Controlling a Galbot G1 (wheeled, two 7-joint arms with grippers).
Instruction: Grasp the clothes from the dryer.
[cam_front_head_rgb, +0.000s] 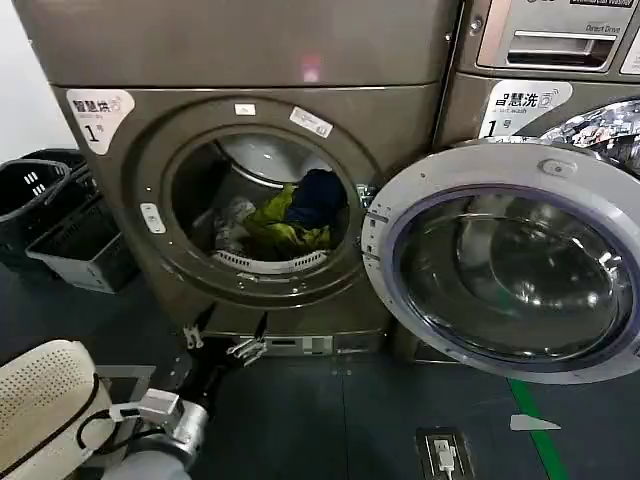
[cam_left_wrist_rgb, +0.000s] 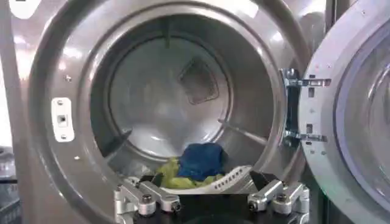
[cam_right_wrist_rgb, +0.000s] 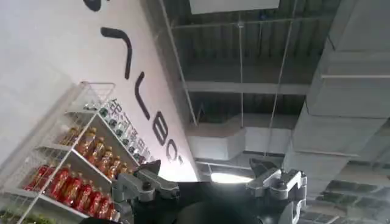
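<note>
Dark baskets sit on the dark floor at the far left, beside the dryer. Its round door hangs swung open to the right, partly covering a second machine. The left gripper hangs low before the porthole, jaws spread apart and empty. The clothes lie heaped at the drum's bottom: grey-white, yellow-green, then navy. The right gripper, jaws apart and empty, faces a ceiling and a shelf of bottles.
</note>
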